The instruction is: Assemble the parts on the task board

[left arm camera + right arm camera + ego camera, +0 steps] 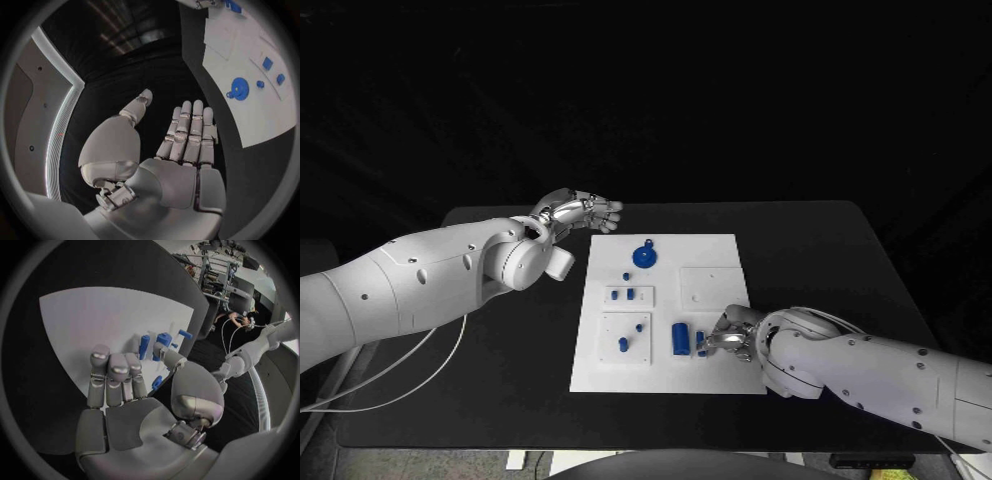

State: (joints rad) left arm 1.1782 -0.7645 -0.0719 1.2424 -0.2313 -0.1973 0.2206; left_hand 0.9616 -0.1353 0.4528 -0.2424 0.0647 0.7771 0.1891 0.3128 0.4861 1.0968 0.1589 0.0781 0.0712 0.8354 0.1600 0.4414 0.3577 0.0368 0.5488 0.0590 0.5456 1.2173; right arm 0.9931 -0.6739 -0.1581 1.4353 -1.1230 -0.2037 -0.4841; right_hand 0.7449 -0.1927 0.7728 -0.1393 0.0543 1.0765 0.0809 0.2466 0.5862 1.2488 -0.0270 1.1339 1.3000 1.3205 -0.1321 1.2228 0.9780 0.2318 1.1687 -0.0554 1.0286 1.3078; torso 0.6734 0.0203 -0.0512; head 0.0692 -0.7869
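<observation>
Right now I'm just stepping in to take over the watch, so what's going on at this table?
The robot is assembling small blue parts on the white task board. Its right hand is at the board's near edge, fingers beside a blue cylinder; whether it holds anything is unclear. The left hand hovers open off the far left corner. A round blue part lies untouched.

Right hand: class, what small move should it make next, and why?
Probably close its fingers on the blue cylinder. The right hand sits at the task board near edge, beside that part, seemingly holding nothing; the left hand hovers open off the board.
</observation>
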